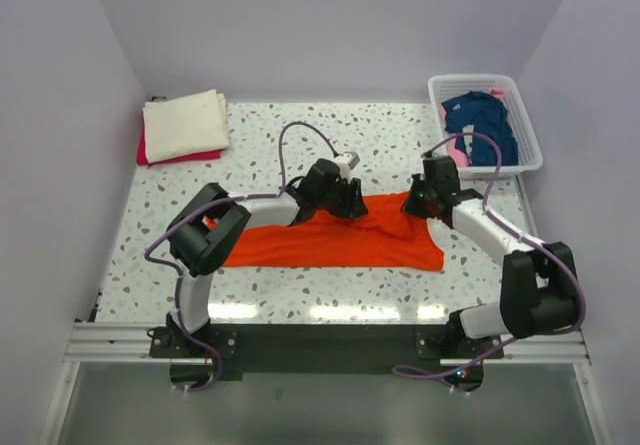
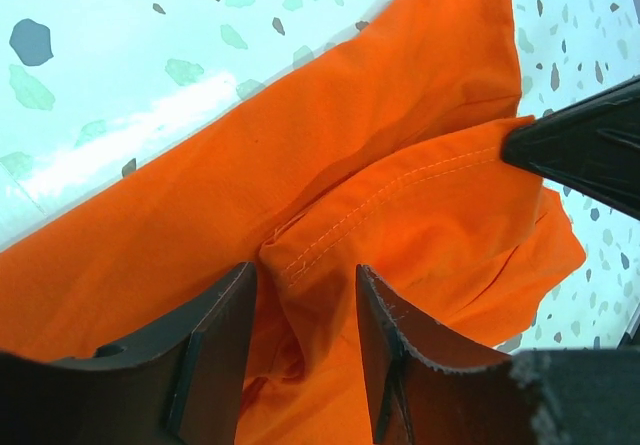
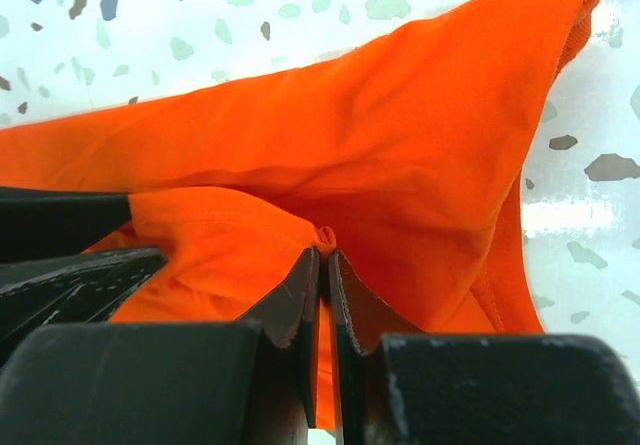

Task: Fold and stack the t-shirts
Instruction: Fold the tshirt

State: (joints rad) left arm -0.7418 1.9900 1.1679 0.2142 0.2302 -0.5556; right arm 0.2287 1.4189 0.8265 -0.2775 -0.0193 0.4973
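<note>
The cream t-shirt [image 1: 185, 123] and red t-shirt [image 1: 150, 155] sit stacked at the tabletop's far left corner. The orange t-shirt [image 1: 330, 240] lies in the middle, half folded. The right gripper [image 3: 324, 255] has its jaws pinching it, and the left gripper [image 2: 305, 270] has its jaws spread around the hem.

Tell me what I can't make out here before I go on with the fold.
- Top view: fingertips of left tool and right tool, hidden under their own wrists.
- Left wrist view: whether the left tool truly clamps the orange shirt; bunched cloth fills the gap.
- Top view: red shirt, mostly under the cream shirt.
- Top view: basket contents beneath the navy shirt.
</note>
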